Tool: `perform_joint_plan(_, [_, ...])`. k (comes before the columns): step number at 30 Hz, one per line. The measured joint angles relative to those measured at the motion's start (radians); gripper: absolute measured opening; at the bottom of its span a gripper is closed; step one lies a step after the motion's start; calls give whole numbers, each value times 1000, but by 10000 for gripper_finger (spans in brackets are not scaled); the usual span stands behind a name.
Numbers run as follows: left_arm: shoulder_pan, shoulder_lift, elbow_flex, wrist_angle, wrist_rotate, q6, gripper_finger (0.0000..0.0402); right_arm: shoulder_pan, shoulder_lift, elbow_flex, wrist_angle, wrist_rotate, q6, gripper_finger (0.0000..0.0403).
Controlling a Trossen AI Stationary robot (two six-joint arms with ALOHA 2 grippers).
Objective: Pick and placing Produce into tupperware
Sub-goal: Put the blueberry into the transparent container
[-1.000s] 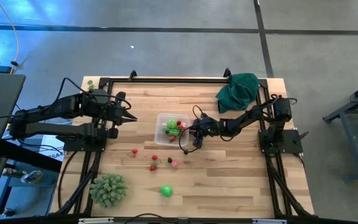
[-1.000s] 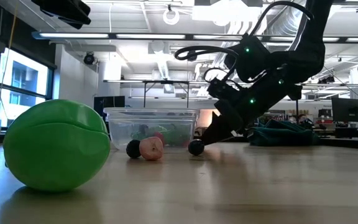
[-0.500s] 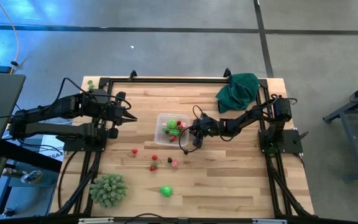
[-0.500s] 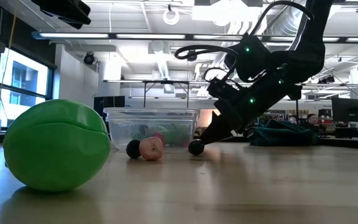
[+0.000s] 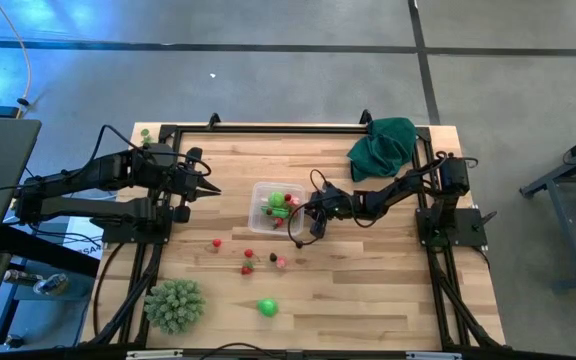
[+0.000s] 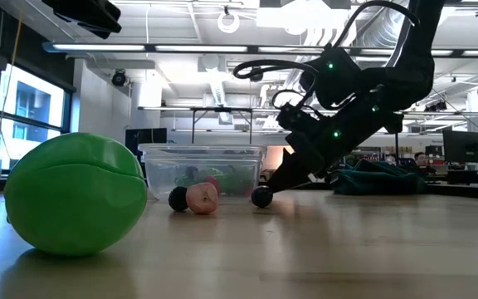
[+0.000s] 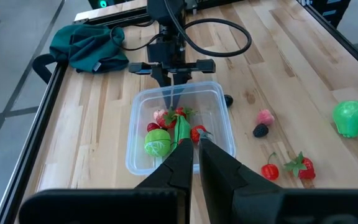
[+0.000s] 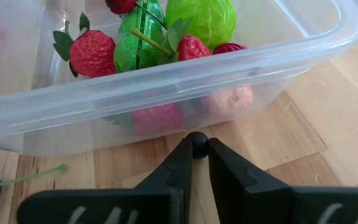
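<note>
One small dark berry (image 8: 197,144) pinched between right gripper (image 8: 196,149) tips, just before the tupperware (image 8: 278,46) wall; judged light, round, slippery. Left gripper (image 7: 192,148) shut, empty.

I counted one tupperware (image 7: 131,158) on the desk (image 5: 368,290). In it were at least five pieces of produce (image 7: 157,142); the exact number I could not tell. Outside it I counted eight pieces: three red pieces (image 5: 216,242), three dark pieces (image 5: 271,257), one pink piece (image 5: 282,262) and one big green piece (image 5: 267,307). There was also one spiky ball (image 5: 174,305) and one dark green cloth (image 5: 383,143). The arms were two, with two tools: the left tool (image 5: 211,189) and the right tool (image 5: 306,209).
</note>
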Motion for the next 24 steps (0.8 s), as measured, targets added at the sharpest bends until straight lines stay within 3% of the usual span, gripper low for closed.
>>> perform_joint_plan(19, [0,0,0,0,0,0,19,-1,0,0,-1,-24,0,32])
perform_joint_plan(24, [0,0,0,0,0,0,19,-1,0,0,-4,-23,0,55])
